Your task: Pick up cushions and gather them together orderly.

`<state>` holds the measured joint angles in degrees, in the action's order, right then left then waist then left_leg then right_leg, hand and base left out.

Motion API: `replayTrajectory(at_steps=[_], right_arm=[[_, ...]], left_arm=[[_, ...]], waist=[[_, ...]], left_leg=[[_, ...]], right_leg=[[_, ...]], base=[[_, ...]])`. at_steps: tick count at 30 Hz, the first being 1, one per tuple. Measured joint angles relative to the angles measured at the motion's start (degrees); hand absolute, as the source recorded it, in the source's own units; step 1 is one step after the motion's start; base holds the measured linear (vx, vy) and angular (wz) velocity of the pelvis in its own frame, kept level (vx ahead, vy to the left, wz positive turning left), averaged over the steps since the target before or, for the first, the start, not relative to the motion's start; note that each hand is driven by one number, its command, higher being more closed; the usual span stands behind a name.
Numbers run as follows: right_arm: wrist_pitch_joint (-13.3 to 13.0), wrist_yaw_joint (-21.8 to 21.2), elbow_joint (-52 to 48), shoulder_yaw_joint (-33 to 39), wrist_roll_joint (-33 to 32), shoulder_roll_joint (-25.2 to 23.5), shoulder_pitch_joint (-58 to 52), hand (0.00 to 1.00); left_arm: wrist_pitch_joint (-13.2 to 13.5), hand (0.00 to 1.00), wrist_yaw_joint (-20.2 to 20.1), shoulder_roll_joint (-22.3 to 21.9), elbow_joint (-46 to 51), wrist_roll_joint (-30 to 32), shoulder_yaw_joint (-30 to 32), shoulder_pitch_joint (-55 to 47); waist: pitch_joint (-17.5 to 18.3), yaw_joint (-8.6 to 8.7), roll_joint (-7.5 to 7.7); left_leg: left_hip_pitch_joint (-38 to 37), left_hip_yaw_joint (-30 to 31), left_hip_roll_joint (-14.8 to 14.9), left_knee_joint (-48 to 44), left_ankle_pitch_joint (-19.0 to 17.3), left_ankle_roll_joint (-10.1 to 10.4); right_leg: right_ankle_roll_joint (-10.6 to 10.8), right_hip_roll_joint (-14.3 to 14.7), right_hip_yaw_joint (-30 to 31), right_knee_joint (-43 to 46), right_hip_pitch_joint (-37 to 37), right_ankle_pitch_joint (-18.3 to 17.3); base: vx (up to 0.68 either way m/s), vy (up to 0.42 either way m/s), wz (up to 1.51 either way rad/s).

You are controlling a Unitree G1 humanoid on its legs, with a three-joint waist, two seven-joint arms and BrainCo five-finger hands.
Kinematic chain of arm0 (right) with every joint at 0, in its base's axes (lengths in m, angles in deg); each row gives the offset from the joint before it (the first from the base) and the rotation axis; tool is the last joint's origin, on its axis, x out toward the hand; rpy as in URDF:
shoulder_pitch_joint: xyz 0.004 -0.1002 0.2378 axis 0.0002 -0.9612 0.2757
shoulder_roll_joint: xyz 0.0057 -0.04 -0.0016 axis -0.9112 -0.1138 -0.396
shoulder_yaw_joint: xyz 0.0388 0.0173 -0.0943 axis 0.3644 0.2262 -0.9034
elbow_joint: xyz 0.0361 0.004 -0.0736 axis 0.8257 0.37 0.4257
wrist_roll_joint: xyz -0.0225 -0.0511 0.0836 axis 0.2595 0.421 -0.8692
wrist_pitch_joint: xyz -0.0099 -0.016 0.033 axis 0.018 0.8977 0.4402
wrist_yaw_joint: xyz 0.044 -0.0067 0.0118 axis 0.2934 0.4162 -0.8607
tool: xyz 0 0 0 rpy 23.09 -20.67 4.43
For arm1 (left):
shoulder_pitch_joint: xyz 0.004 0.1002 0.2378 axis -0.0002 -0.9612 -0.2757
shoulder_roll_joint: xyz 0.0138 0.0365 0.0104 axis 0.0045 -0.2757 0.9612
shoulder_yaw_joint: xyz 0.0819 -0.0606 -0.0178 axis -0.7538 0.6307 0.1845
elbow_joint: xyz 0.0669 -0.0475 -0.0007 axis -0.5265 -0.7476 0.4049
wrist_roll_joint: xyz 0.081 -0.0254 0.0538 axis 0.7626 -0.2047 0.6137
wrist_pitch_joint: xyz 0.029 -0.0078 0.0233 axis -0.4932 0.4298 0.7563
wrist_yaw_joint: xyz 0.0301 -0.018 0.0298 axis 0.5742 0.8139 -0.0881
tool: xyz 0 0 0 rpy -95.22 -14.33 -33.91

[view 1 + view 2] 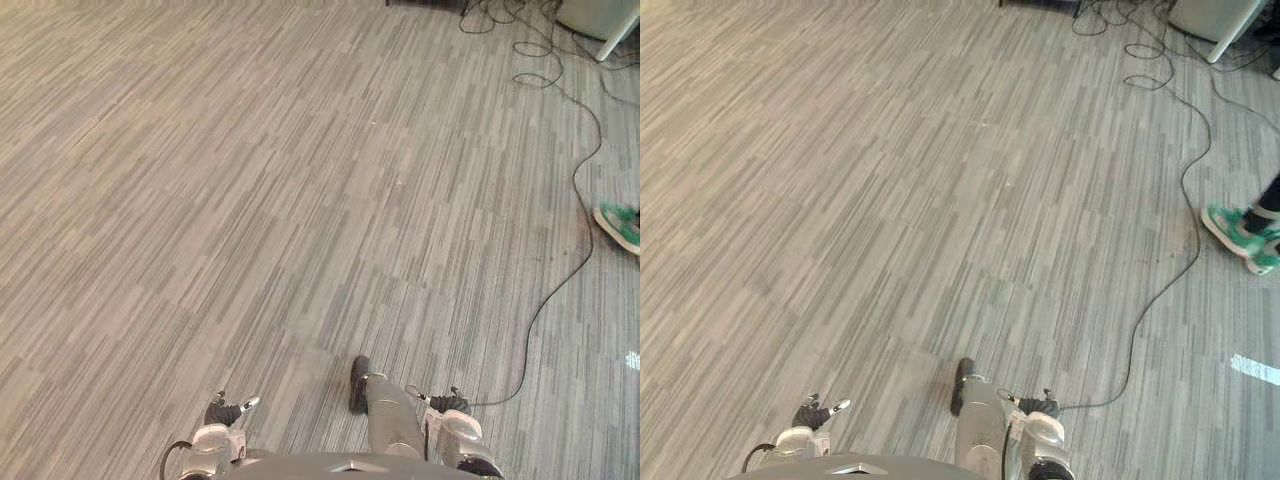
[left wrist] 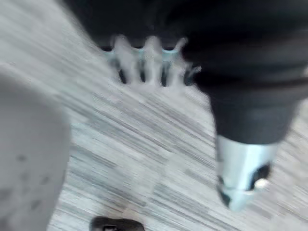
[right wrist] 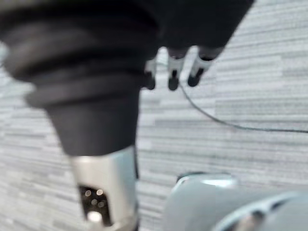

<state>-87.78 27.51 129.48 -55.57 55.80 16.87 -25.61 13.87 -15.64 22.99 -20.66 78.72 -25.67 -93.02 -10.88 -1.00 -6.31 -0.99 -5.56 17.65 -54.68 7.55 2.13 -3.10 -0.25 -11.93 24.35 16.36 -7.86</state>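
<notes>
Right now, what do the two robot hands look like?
Left robot hand: black ribbed cover over back and wrist, a row of silver fingers with dark tips, one thicker silver thumb set apart, dark at its tip. Right robot hand: same build, black ribbed cover, silver dark-tipped fingers and silver thumb.

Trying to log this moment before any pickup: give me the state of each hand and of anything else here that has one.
left hand: open, fingers straight, holding nothing, above the carpet.
right hand: open, fingers relaxed, holding nothing, above the carpet.
person's green shoe: resting on the carpet, to the robot's right.
</notes>
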Motion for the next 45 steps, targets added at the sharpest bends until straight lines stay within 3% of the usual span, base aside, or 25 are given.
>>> replayTrajectory(at_steps=[1,6,9,10,13,14,15,16,17,19,21,22,24,26,27,28,30,31,32,35,36,38,40,42,45], right_arm=[[0.09,0.09,-0.07,-0.17,-0.03,-0.21,-0.23,0.0],[0.2,0.11,0.4,-0.82,-0.18,-1.46,-0.43,0.0],[0.12,0.54,1.1,-0.48,-0.49,-2.0,0.22,0.0],[0.14,0.58,2.21,-0.77,-0.46,-2.58,0.51,0.0],[0.22,0.54,3.27,-0.11,-0.41,-2.88,0.59,0.0],[0.18,0.55,3.3,-0.04,0.01,-3.09,0.81,0.0],[0.08,0.56,3.66,-0.13,0.14,-3.33,0.54,0.0],[-0.03,0.54,3.86,-0.3,0.3,-2.54,-0.05,0.0],[-0.06,0.39,3.92,-0.63,1.11,-2.79,-0.08,0.0],[0.32,0.07,3.89,-0.61,2.25,-3.62,-0.86,0.0],[0.0,-0.53,2.35,-0.2,1.91,-4.0,-1.32,0.0],[-0.02,-0.81,2.33,-0.36,2.13,-3.9,-0.83,0.0],[-0.08,-0.83,2.27,-0.53,2.21,-3.92,-0.49,0.0],[-0.29,-0.87,1.4,-0.35,2.16,-3.91,-0.49,0.0],[-0.5,-0.96,0.03,-0.16,2.08,-3.9,-0.31,0.0],[-0.48,-0.97,-0.21,-0.05,2.04,-3.85,0.01,0.0],[-0.43,-0.98,-0.05,0.0,2.03,-3.81,0.09,0.0],[-0.37,-0.97,-0.15,0.45,2.04,-3.64,-0.07,0.0],[-0.41,-1.05,-0.48,0.92,2.03,-3.01,-0.01,0.0],[-0.35,-1.06,-1.59,2.48,2.21,-1.82,0.13,0.0],[-0.31,-1.05,-1.66,2.43,2.21,-1.87,0.13,0.0],[-0.15,-1.02,-1.83,1.82,2.21,-2.11,-0.3,0.0],[0.13,-1.05,-0.75,1.36,2.17,-2.39,-0.36,0.0],[0.22,-0.83,0.45,-0.1,2.12,-2.44,-0.35,0.0],[0.39,-0.67,1.23,-0.39,2.05,-2.51,0.0,0.0]], left_arm=[[0.36,0.0,-0.07,-0.02,1.23,0.1,0.41,0.06],[1.14,0.0,-0.1,0.11,5.12,0.04,0.45,-0.68],[1.37,0.0,0.32,0.13,5.73,0.01,0.07,-0.7],[1.58,0.0,0.39,0.96,5.54,0.52,-0.5,-0.44],[1.71,0.0,0.32,2.43,5.03,1.46,-0.55,0.2],[1.6,0.0,0.22,3.31,4.14,2.37,0.59,0.22],[1.45,0.0,0.3,3.54,3.38,2.96,0.41,-0.23],[1.12,0.0,0.28,3.52,2.77,3.41,0.1,-1.73],[0.79,0.0,0.25,4.38,1.34,3.74,-0.35,-2.13],[-0.59,0.0,0.23,6.57,-0.07,4.07,-2.15,-2.23],[-0.99,0.0,0.34,6.77,0.01,4.07,-2.19,-2.61],[-1.21,0.0,0.3,6.75,0.03,4.08,-2.34,-2.74],[-1.24,0.0,0.3,6.63,0.09,4.08,-2.44,-2.5],[-1.24,0.0,0.28,6.53,0.1,4.06,-2.43,-2.47],[-1.24,0.0,0.26,6.13,0.1,4.06,-2.41,-2.46],[-1.19,0.0,0.21,5.95,0.07,4.15,-2.5,-2.41],[-1.08,0.0,0.21,6.23,0.0,4.17,-2.35,-2.35],[-1.08,0.0,0.24,5.84,-0.24,4.18,-1.81,-2.57],[-1.06,0.0,0.19,4.77,-0.83,4.22,-1.62,-2.58],[-0.67,0.0,-0.02,2.49,-1.19,6.0,-1.07,-1.7],[-0.68,0.0,-0.2,2.39,-1.18,6.16,-0.64,-1.69],[-0.64,0.0,-1.07,2.16,-0.43,6.28,0.35,-1.59],[-0.11,0.0,-1.41,2.42,0.53,6.27,0.29,-1.64],[-0.09,0.0,-1.43,3.06,2.99,6.25,-0.5,-2.41],[-0.15,0.0,-1.23,3.63,4.47,6.2,-2.29,-3.1]], waist=[[-0.31,-0.76,-0.46],[-0.5,-2.68,-0.19],[-0.35,-4.11,-0.29],[0.27,-5.12,1.55],[0.02,-5.46,2.34],[-0.08,-5.76,3.21],[0.69,-5.92,4.13],[2.3,-6.5,3.2],[2.38,-6.59,4.58],[2.11,-4.85,7.15],[1.4,-3.99,6.98],[1.32,-3.45,6.81],[1.31,-3.45,6.59],[1.21,-3.15,6.44],[1.08,-2.11,5.74],[1.09,-1.17,5.45],[0.97,-0.93,6.1],[0.78,-0.78,5.96],[1.05,-0.7,4.67],[1.88,-0.63,1.04],[1.94,-0.38,0.71],[1.04,0.27,-0.34],[0.82,-0.91,-1.23],[0.18,-2.05,0.16],[0.05,-2.87,0.45]], left_leg=[[4.64,-2.71,1.12,-7.82,-7.44,-0.12],[18.02,-9.32,-3.32,-1.59,-19.03,0.2],[19.41,-9.84,-7.86,31.34,-15.76,1.82],[16.54,-11.99,-10.76,36.03,-10.09,-1.09],[17.27,-11.97,-10.76,29.19,-14.33,-3.64],[18.82,-11.29,-10.6,21.26,-15.53,-4.79],[19.64,-9.81,-11.42,21.74,-17.77,-5.65],[17.81,-8.14,-11.44,26.33,-19.62,-4.56],[15.74,-8.84,-13.12,25.81,-21.88,-4.48],[12.09,-8.46,-16.29,25.78,-24.48,-5.34],[6.99,-7.84,-17.2,26.09,-26.88,-5.7],[3.17,-7.23,-17.29,27.98,-27.57,-5.74],[-4.64,-6.26,-16.77,34.88,-27.2,-5.12],[-8.25,-5.9,-16.21,38.16,-27.15,-5.04],[-11.5,-5.48,-14.89,41.24,-27.15,-5.02],[-13.53,-5.17,-14.03,43.16,-27.12,-4.98],[-15.87,-4.04,-14.41,44.9,-27.05,-4.84],[-18.5,-3.21,-14.21,45.64,-27.17,-4.07],[-20.16,-2.02,-12.84,45.32,-25.7,-1.56],[-18.26,2.12,-9.58,36.23,-17.63,0.85],[-16.86,2.82,-8.89,32.44,-16.1,1.11],[-4.82,5.58,-5.09,5.18,-1.91,4.09],[3.13,1.65,-1.6,-12.89,-6.71,2.09],[10.87,-3.18,-1.1,-17.55,-12.58,-0.22],[20.51,-7.14,-2.42,-5.6,-18.28,-0.07]], right_leg=[[-0.33,0.8,0.98,-1.46,-3.53,-1.05],[0.9,0.09,4.94,-11.25,-15.3,-2.04],[3.54,-1.67,7.03,-14.84,-19.22,-3.54],[4.95,-3.73,9.39,-16.87,-21.58,-4.27],[5.38,-3.86,9.59,-20.61,-25.65,0.22],[5.54,-5.35,10.62,-18.19,-26.6,0.55],[7.48,-5.92,11.35,-13.85,-25.25,-0.81],[10.2,-4.97,11.87,-5.77,-21.6,-2.6],[12.95,-7.28,13.64,5.78,-17.52,-4.57],[16.74,-9.78,15.42,27.33,-9.26,0.18],[14.79,-10.55,13.18,40.11,-3.91,-0.16],[11.27,-10.74,9.91,42.49,-1.76,-2.22],[7.43,-10.61,2.56,36.78,1.91,-6.28],[5.98,-10.19,-0.49,29.42,4.06,-7.54],[5.54,-8.14,-1.66,16.0,6.52,-6.16],[5.95,-6.64,-1.29,1.77,7.49,-0.91],[6.36,-6.22,-0.84,-10.49,7.49,5.51],[4.96,-6.05,0.04,-13.42,6.68,13.95],[3.11,-5.58,0.11,-9.61,6.66,17.81],[1.03,-4.15,-1.69,3.82,8.07,5.76],[0.91,-3.63,-2.1,4.03,7.26,4.58],[0.12,-0.48,-3.43,0.16,-0.87,0.49],[-1.02,1.72,-2.65,-3.52,-7.82,-0.74],[-0.19,1.75,-1.34,-9.27,-16.03,-1.66],[2.21,0.75,0.07,-15.84,-22.97,-0.7]], base=[[0.33,-0.017,-0.35],[0.41,0.088,-0.38],[0.49,0.254,-0.53],[0.55,0.235,-0.31],[0.56,0.209,-0.05],[0.37,0.2,-0.07],[0.39,0.207,-0.27],[0.33,0.188,-0.47],[0.35,0.162,-0.3],[0.39,0.093,0.32],[0.47,0.033,0.34],[0.57,0.01,0.27],[0.59,-0.043,0.26],[0.51,-0.095,0.18],[0.53,-0.15,0.31],[0.55,-0.169,0.35],[0.61,-0.22,0.28],[0.67,-0.234,0.25],[0.66,-0.238,0.19],[0.73,-0.282,0.07],[0.74,-0.256,-0.01],[0.59,-0.155,0.04],[0.48,-0.067,-0.25],[0.51,-0.025,-0.2],[0.49,0.071,-0.19]])
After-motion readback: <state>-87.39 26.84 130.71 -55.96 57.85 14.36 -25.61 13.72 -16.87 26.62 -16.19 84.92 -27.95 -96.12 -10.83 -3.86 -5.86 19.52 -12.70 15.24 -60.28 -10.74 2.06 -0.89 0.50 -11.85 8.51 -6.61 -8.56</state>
